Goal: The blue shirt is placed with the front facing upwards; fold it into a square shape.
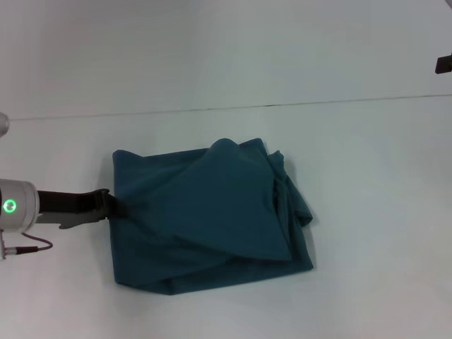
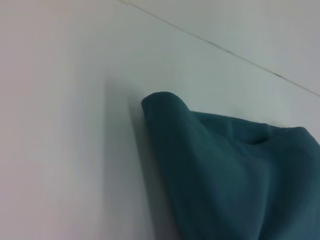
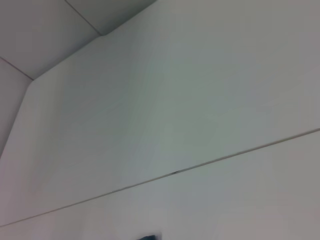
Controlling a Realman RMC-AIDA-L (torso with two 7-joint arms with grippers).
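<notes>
The blue shirt [image 1: 212,219] is seen bunched, partly folded on the white desk [image 1: 367,212], its edge touching the left gripper [image 1: 107,205]; grip cannot be told. Right gripper is unseen.

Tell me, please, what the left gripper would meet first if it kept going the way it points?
The left gripper points toward the robot's right and already sits at the blue shirt's left edge, so probably more shirt, bunching it across the table.

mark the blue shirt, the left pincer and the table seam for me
blue shirt [image 1: 212,219]: head view, middle of the folded teal cloth.
left pincer [image 1: 107,203]: head view, dark tip at the shirt's left edge.
table seam [image 1: 282,104]: head view, thin line across the white table beyond the shirt.
</notes>
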